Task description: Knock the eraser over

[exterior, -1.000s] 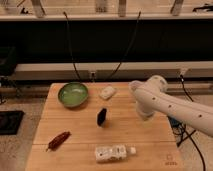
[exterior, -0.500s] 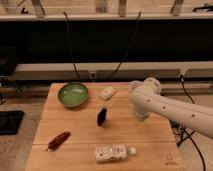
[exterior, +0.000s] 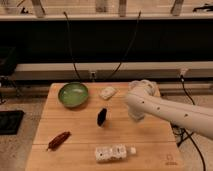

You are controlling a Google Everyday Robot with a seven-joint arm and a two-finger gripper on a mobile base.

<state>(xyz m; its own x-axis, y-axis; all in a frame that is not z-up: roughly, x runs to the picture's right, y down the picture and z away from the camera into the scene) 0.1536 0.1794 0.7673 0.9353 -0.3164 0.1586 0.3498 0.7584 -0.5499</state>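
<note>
At the near edge of the wooden table (exterior: pixel 150 147) we find a white bottle lying on its side, and to its left, well apart, a small reddish-brown object (exterior: pixel 58 140) lying at a slant. A little farther in, near the table's middle, stands the eraser (exterior: pixel 102 116), a slim black block that is upright with a slight lean, touching nothing around it. Level with it on the right, the robot's white arm (exterior: pixel 170 112) reaches in from the right edge and bends downward, and the gripper (exterior: pixel 135 115) hangs at its lower end, some way above the table and near the eraser, with bare wood between them. We cannot tell whether the gripper is released or clenched, and it appears to hold nothing. Compared with the views from a moment ago, the arm's bend sits farther left and the gripper has drawn closer to the eraser. The eraser itself shows no shift, and every other object lies where it did. We judge from this that the approach is under way but the knock has not landed, since the eraser is not yet toppled. A sideways sweep to the left would likely tip so slim a block. Farther back on the left rests the green bowl (exterior: pixel 73 94), with a white lumpy object (exterior: pixel 107 92) just to its right. Beyond the table's far edge, black cables (exterior: pixel 70 45) hang in front of a dark wall.
</note>
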